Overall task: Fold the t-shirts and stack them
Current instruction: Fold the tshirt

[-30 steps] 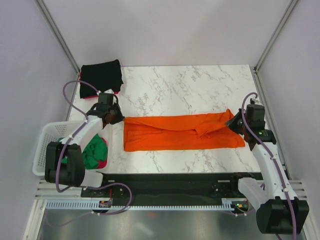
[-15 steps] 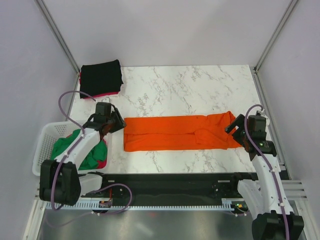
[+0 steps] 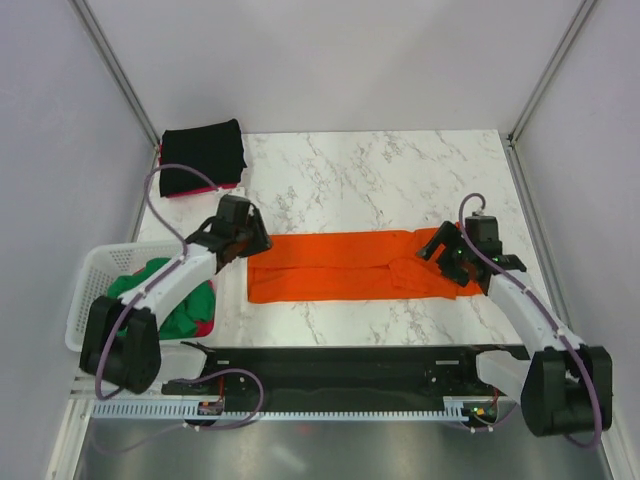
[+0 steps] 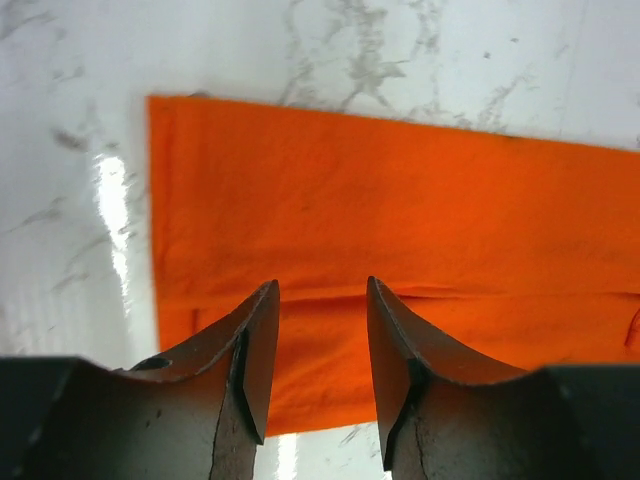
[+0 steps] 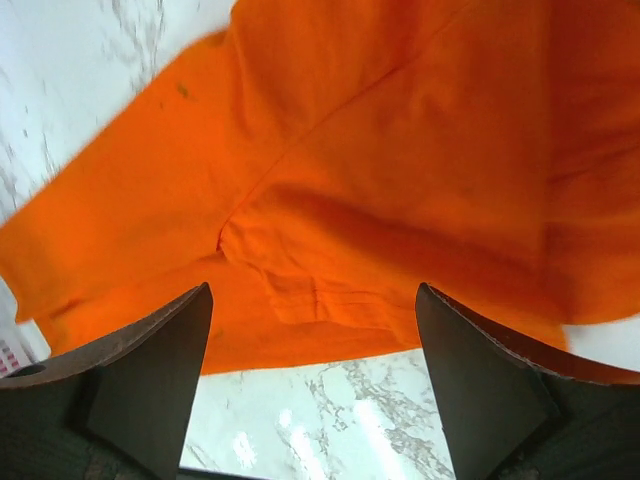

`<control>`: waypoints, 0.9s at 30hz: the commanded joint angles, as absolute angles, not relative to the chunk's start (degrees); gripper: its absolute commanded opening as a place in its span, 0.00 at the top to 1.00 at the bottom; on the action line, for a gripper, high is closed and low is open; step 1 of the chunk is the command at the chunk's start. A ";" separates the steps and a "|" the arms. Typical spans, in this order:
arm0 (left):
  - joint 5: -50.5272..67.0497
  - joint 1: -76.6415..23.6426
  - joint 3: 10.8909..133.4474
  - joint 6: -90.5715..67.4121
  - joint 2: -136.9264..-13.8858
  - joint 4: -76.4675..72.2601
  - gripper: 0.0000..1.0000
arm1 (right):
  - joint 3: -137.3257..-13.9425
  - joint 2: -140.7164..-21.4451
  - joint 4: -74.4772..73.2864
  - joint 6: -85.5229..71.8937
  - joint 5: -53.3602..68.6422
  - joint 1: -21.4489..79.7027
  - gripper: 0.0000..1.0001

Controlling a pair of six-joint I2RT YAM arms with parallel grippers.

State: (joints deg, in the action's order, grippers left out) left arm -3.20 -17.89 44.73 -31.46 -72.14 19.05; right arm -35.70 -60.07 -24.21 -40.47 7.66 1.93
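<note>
A bright orange t-shirt [image 3: 350,265] lies folded into a long strip across the marble table [image 3: 380,180]. My left gripper [image 3: 254,241] hovers over the strip's left end, partly open, with the orange fabric [image 4: 400,190] below its fingers [image 4: 255,350]. My right gripper [image 3: 438,252] is open wide above the rumpled right end, where a sleeve and a hem [image 5: 330,300] show. A folded black t-shirt [image 3: 203,152] rests on a pink-red one [image 3: 185,190] at the back left. A green t-shirt [image 3: 170,300] lies crumpled in the basket.
The white lattice basket [image 3: 88,290] stands off the table's left side, beside the left arm. Grey walls and metal posts close in the table on three sides. A black rail [image 3: 340,365] with the arm bases runs along the near edge.
Both grippers opened at the shirt's ends and moved slightly inward over it. The shirt's right end has dropped and now lies flatter.
</note>
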 commanded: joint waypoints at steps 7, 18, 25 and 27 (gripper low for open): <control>-0.26 -27.24 60.64 -28.92 -94.38 20.03 0.54 | -33.83 -73.10 -16.69 -44.21 6.07 5.10 0.05; 9.40 -33.91 51.17 -36.72 -93.79 19.70 0.55 | -50.96 -98.07 -13.45 -44.91 11.77 -4.04 0.05; 10.28 -50.61 41.41 -55.68 -90.52 4.09 0.55 | -82.73 -123.17 -20.11 -41.31 16.34 5.78 0.07; 10.20 -54.82 41.66 -57.91 -93.23 1.15 0.55 | -87.95 -127.42 -21.09 -40.87 17.05 7.55 0.07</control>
State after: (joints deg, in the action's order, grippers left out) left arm 8.82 -49.69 43.38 -47.81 -90.41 7.97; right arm -83.11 -119.52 -15.75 -43.99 16.49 3.03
